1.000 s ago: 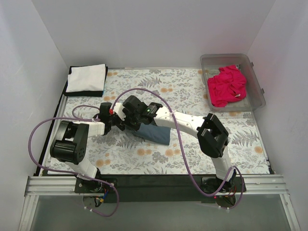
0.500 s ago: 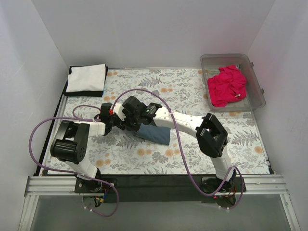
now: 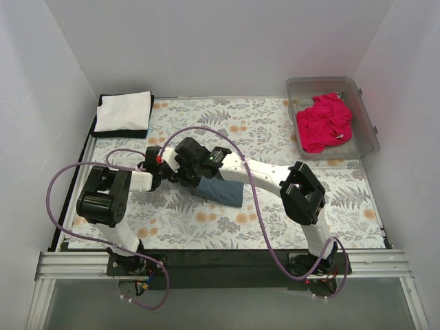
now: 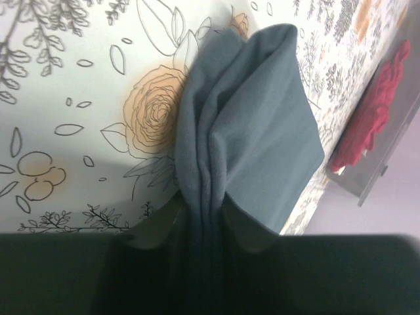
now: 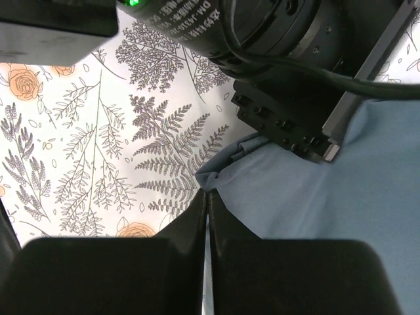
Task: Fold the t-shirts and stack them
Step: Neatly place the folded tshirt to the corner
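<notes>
The slate-blue t-shirt point(image 3: 225, 190) lies folded on the floral cloth at mid-table. My left gripper point(image 4: 204, 209) is shut on a bunched edge of it point(image 4: 249, 131), with the folds squeezed between the jaws. My right gripper point(image 5: 208, 194) is shut, its tips resting at a corner of the same shirt point(image 5: 315, 203); I cannot tell whether any fabric is caught. Both wrists meet over the shirt's left end point(image 3: 180, 168). A white t-shirt point(image 3: 124, 110) sits folded on a black one point(image 3: 121, 133) at the back left. The pink t-shirt point(image 3: 324, 122) lies crumpled in the bin.
The clear plastic bin point(image 3: 364, 96) stands at the back right, also in the left wrist view point(image 4: 387, 164). The floral cloth point(image 3: 261, 130) covers the table. White walls close in three sides. Purple cables point(image 3: 206, 130) loop over both arms.
My left gripper has closed on the slate-blue shirt's edge, and the left arm's elbow has shifted slightly. The right arm and the shirt have stayed put.
</notes>
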Available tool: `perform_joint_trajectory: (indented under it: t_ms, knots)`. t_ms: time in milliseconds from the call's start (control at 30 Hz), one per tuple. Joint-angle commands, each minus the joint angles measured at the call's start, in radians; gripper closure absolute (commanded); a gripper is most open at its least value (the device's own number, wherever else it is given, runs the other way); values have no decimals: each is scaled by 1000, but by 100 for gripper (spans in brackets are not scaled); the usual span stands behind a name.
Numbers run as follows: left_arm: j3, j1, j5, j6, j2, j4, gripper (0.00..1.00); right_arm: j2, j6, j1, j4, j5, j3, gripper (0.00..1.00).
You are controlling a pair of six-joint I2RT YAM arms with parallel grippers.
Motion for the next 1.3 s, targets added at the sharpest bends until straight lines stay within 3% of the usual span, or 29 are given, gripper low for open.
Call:
perform_joint_trajectory:
  t_ms: [0,33,67,100,167,200,300,500,700,867,1267]
  knots:
    - [42,-7,-64,108,15,-52,100,-32,8,-1,31,-4,23,99]
    - [66,-7,-82,142,23,-74,100,-34,8,-1,28,9,28,99]
    - [132,-7,-107,187,26,-125,100,-49,10,-7,22,19,25,92]
    - [164,-7,-125,259,30,-152,100,-64,10,-13,21,22,15,75]
    - [235,-5,-164,340,49,-233,100,-122,10,-40,22,22,-30,54]
    - [281,-5,-177,398,56,-250,100,-142,8,-50,24,27,-43,34]
    - [351,-5,-231,448,75,-320,100,-227,-1,-86,22,35,-101,2]
    - [528,-5,-285,610,165,-463,100,-408,-71,-189,-2,42,-243,2]
    - [864,7,-414,888,289,-589,100,-535,-98,-369,-34,-27,-386,2]
    - [1136,65,-391,922,397,-675,100,-592,-102,-421,-42,-53,-429,2]
    - [1593,180,-369,1058,630,-732,100,-593,-107,-439,-45,-73,-472,2]
